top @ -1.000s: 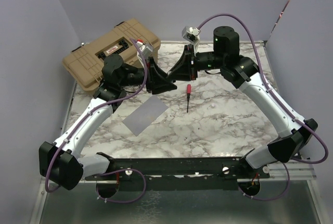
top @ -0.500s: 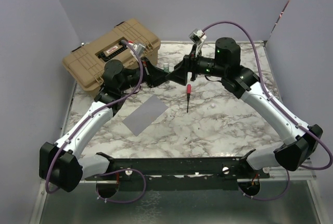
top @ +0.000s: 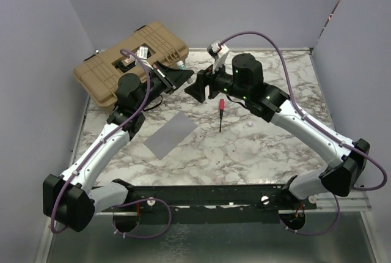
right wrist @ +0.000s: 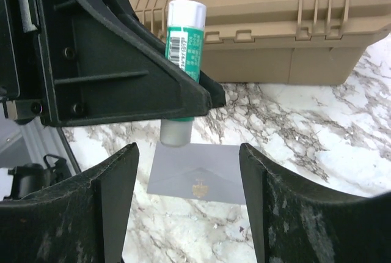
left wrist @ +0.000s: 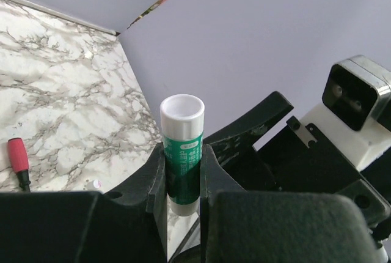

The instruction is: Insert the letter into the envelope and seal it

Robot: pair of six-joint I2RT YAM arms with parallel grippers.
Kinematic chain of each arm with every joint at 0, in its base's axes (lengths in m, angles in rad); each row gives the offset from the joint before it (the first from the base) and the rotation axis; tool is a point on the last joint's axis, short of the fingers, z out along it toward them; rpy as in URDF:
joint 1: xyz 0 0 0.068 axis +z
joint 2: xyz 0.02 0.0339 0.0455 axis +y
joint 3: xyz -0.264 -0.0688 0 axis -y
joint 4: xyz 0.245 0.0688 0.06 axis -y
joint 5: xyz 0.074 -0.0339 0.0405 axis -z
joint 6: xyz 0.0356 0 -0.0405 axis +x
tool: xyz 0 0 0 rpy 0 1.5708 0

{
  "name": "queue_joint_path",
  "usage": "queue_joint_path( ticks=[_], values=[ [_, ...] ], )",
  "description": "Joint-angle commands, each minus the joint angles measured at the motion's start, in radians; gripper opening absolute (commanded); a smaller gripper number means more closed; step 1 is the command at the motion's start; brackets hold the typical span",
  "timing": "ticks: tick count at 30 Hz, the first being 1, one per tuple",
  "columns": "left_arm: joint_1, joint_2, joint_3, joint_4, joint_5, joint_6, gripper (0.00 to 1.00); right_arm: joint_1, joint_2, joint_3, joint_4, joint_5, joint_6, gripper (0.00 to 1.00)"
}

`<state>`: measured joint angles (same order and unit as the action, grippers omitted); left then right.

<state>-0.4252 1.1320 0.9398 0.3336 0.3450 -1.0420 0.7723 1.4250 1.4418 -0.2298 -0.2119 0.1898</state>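
Shows two arms meeting above the far side of a marble counter [top: 263, 147]. Pinches a roughly upright green glue stick [left wrist: 182, 147] in the left claw [top: 170, 77], just in front of a tan case [top: 122, 61]. Holds the right claw [top: 201, 84] spread and empty, facing the stick from the right, close by. Finds the envelope [top: 171, 136] flat on the counter, nearer than both claws and below them, beside the left forearm, so closer to the left arm. Runs its long axis from near left to far right. Shows no letter anywhere; perhaps already inside. Leaves a red screwdriver [top: 220, 114] right of the envelope. Probably calls for passing the stick to the right claw.
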Motion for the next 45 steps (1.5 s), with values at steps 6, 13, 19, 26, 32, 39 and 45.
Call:
queue_joint_path(
  ticks=[6, 13, 19, 26, 32, 39, 45],
  values=[
    [0.002, -0.015, -0.01, 0.004, -0.061, -0.047, 0.0, 0.059, 0.105, 0.141, 0.002, 0.179, -0.046, 0.61],
    [0.003, -0.022, -0.011, -0.001, -0.059, -0.027, 0.0, 0.065, 0.095, 0.128, 0.05, 0.206, -0.031, 0.22],
    [0.003, -0.023, 0.011, -0.027, -0.013, 0.018, 0.3, 0.064, 0.071, 0.108, 0.042, 0.188, -0.075, 0.0],
    [0.079, 0.043, 0.173, -0.233, 0.208, 0.187, 0.78, 0.055, 0.058, 0.145, -0.156, 0.004, -0.253, 0.0],
    [0.105, 0.061, 0.11, -0.154, 0.503, 0.092, 0.68, 0.055, 0.066, 0.213, -0.328, -0.169, -0.374, 0.0],
    [0.121, 0.018, 0.046, -0.135, 0.572, 0.075, 0.53, 0.055, 0.091, 0.253, -0.435, -0.142, -0.451, 0.0],
    [0.131, -0.003, 0.008, -0.133, 0.585, 0.071, 0.38, 0.055, 0.094, 0.265, -0.49, -0.129, -0.49, 0.0]
  ],
)
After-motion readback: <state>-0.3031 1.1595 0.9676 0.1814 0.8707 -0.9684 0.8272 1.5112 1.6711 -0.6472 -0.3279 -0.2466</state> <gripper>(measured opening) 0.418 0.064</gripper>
